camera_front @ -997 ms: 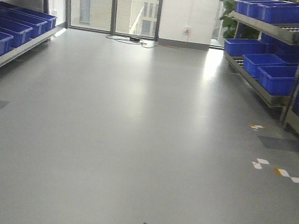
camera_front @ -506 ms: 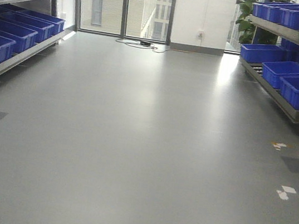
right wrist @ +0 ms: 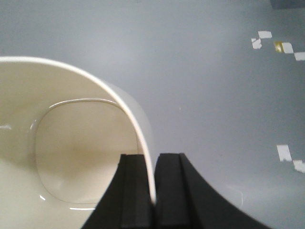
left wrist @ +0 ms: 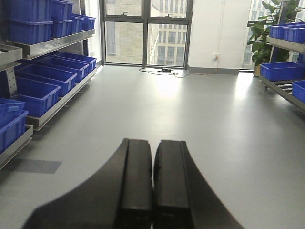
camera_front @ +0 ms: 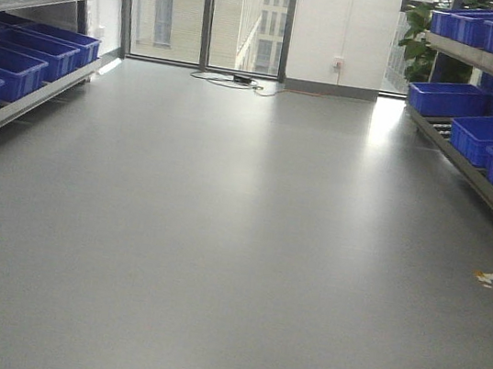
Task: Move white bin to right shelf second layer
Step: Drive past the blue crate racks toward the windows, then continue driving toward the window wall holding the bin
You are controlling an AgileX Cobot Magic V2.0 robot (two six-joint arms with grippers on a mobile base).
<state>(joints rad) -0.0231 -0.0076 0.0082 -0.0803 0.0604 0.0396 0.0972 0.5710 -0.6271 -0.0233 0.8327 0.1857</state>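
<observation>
The right gripper [right wrist: 153, 164], pinching the glossy cream-white plastic tub [right wrist: 71, 143], should carry it level toward the right-hand steel rack [camera_front: 487, 63].

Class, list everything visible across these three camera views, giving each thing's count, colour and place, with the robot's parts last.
white bin: one, cream-white, clamped at its rim by the right gripper, above the floor
blue crates: many, blue, on racks at both sides
racks: two, steel, left and right of the aisle
floor: one, grey, glossy
tape marks: several, white, on the floor
plant: one, green, far right
cable: one, dark, by the window
left gripper: one, black, shut, empty
right gripper: one, black, shut on the bin rim
</observation>
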